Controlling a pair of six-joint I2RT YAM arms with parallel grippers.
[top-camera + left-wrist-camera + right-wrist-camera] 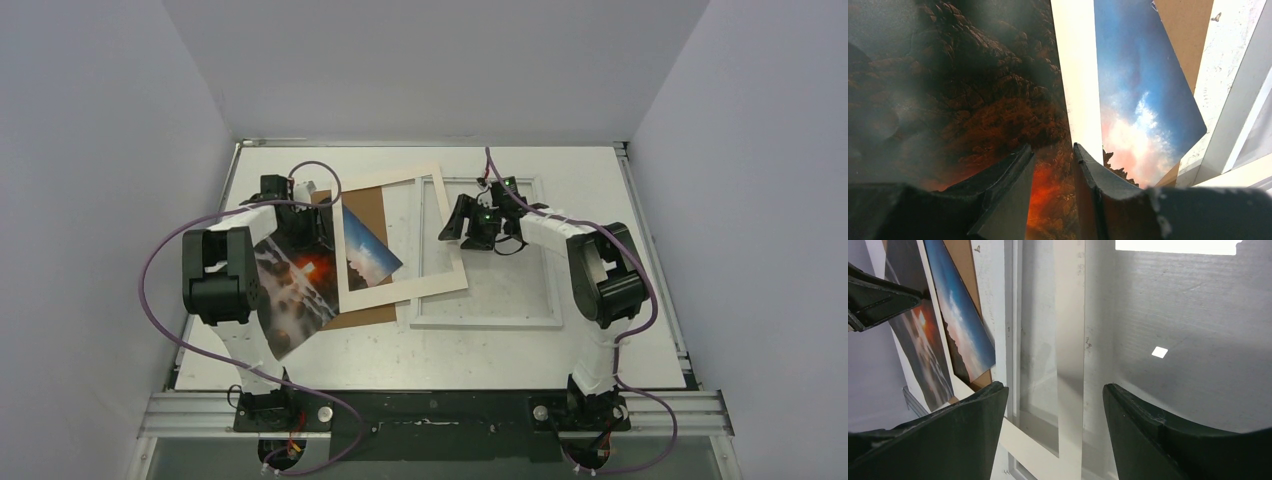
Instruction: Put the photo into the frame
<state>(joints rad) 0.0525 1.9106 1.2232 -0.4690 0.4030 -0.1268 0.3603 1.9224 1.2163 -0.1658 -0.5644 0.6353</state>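
The photo point(300, 290) lies tilted at the left, its near-left end under my left arm and its sky corner point(1143, 90) tucked under the cream mat. My left gripper point(316, 234) is over the photo, beside the mat's left strip. In the left wrist view its fingers stand a narrow gap apart point(1050, 148), closed in on the photo's orange part. The white frame point(490, 321) lies flat at centre right. My right gripper point(455, 232) hovers over the frame's left side, open and empty point(1055, 390).
The cream mat point(400, 285) with its window lies over the photo and over the frame's left rail point(1012, 300). The brown backing board point(366, 205) lies under both. Grey walls close in on the left, back and right.
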